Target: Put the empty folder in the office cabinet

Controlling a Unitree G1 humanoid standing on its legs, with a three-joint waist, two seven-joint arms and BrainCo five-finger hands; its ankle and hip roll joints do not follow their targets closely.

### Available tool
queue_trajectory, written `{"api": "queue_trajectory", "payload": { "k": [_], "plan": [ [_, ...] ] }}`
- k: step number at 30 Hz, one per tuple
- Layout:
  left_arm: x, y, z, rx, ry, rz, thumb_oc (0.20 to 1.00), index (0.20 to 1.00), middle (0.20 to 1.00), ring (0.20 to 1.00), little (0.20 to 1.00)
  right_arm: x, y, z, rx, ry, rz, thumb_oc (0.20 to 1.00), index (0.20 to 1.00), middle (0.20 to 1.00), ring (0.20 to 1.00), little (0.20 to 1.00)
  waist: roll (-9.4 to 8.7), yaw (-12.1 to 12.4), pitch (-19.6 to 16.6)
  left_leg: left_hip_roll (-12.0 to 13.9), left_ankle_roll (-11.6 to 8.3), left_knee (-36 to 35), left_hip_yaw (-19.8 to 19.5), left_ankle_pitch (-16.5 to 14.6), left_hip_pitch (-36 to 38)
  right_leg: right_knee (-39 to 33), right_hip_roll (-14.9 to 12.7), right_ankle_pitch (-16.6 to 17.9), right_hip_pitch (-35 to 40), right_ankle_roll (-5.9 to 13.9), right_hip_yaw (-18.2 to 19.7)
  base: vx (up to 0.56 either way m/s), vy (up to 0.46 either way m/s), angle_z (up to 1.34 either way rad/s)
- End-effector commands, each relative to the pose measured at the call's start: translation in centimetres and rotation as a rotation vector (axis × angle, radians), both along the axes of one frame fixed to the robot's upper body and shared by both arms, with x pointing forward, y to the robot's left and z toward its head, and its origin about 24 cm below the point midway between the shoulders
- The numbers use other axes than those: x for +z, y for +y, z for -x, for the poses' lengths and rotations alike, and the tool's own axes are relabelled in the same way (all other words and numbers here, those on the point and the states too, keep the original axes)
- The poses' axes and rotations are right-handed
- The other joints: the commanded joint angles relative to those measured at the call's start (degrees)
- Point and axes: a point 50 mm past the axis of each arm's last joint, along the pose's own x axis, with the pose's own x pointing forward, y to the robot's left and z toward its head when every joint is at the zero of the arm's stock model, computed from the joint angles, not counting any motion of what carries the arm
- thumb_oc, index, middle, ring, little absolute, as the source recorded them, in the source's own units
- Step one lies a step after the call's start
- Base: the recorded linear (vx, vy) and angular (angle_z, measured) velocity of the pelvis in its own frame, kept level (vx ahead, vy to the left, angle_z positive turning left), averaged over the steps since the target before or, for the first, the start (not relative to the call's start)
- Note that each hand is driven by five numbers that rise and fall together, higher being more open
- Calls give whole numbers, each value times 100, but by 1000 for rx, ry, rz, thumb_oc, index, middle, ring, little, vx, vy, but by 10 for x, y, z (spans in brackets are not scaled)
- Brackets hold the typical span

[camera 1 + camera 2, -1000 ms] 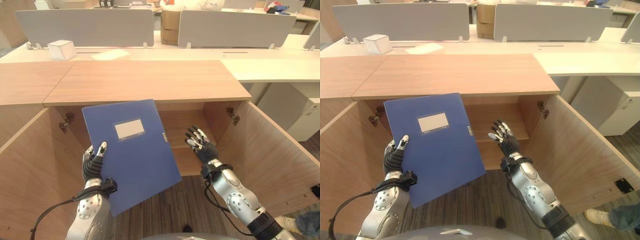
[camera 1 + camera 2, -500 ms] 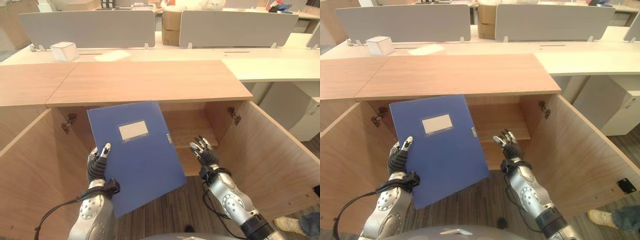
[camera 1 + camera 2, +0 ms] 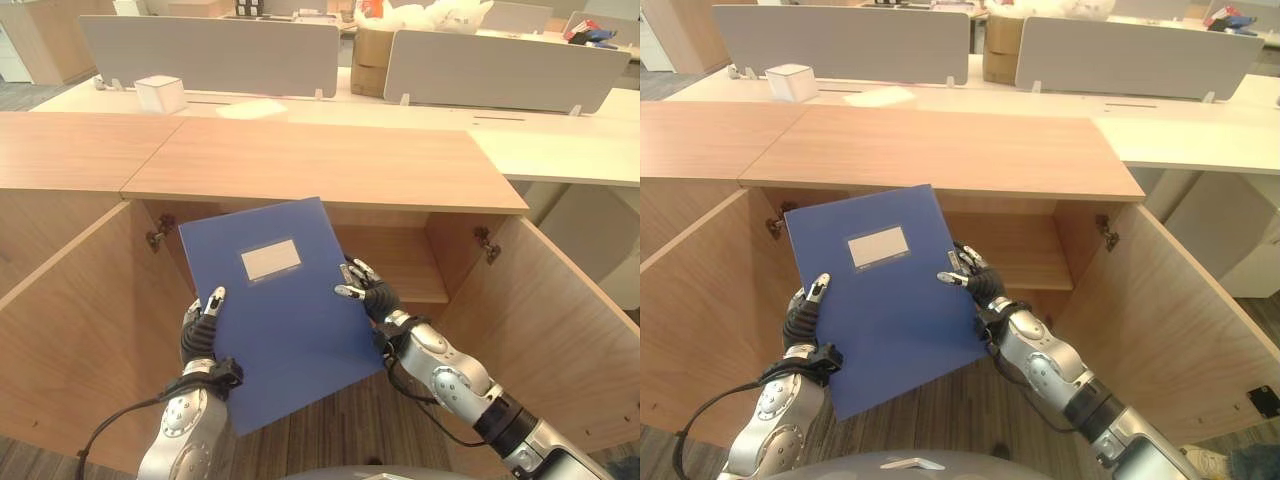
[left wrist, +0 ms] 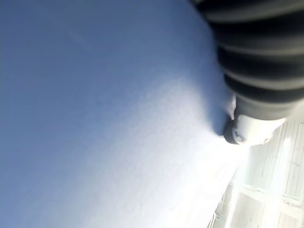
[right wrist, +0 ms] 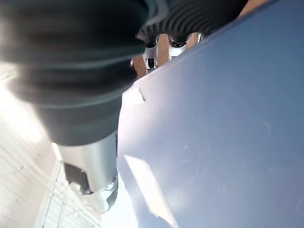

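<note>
— Setting? Open-plan office: long pale desk at the back, two grey divider panels standing on it, one small white box at the desk's left end.

— Nearer in?

— One low wooden office cabinet with a flat light-wood top, two doors swung wide open, one left, one right. One inner shelf visible on the right half, bare wood.

— And the folder?

— One flat blue rectangular plastic folder with one white label window on its cover, held tilted in the air in front of the cabinet opening, outside it, covering the left part of the opening.

— Held how?

— Left hand clamped on the lower left edge: thumb lying on the blue cover, fingers hidden behind. Right hand at the right edge, silver-tipped fingers spread and fairly straight, tips touching the cover near the edge. In the right wrist view, blue cover close beside the ribbed hand cover. In the left wrist view, blue surface pressed right against the hand.

— Count of hands on it?

— Two.
</note>
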Motion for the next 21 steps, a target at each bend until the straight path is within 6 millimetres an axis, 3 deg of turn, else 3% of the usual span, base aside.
{"api": "queue_trajectory", "payload": {
  "k": [1, 10, 16, 21],
  "plan": [
    [33, -7, -17, -30, -200, 27, 200, 200, 200, 200, 200, 44, 24, 2, 114, -178, -178, 1000, 1000, 1000, 1000, 1000, -227, -2, 23, -150, -20, -43, -223, -257, -465, -5, -496, -621, 423, 419, -183, 0, 0, 0],
    [34, -11, -19, -36, -210, 50, 200, 200, 200, 200, 200, 44, 27, 6, 126, -173, -216, 1000, 1000, 1000, 1000, 1000, -226, -36, 28, -176, -5, -43, -207, -274, -458, -5, -516, -601, 403, 424, -153, 0, 0, 0],
    [38, -12, -21, -40, -223, 49, 200, 200, 200, 200, 200, 32, 24, 7, 99, -126, -186, 1000, 1000, 1000, 1000, 1000, -208, -120, 25, -170, -2, -43, -183, -286, -440, -5, -510, -600, 399, 418, -116, -1, 0, -1],
    [39, -7, -18, 3, -223, 54, 200, 200, 200, 200, 200, 28, -3, -7, -123, -89, -244, 1000, 1000, 1000, 1000, 1000, -170, -207, 4, -174, 5, -43, -176, -302, -422, -5, -505, -603, 408, 420, -93, 0, 0, 0]
  ]
}}
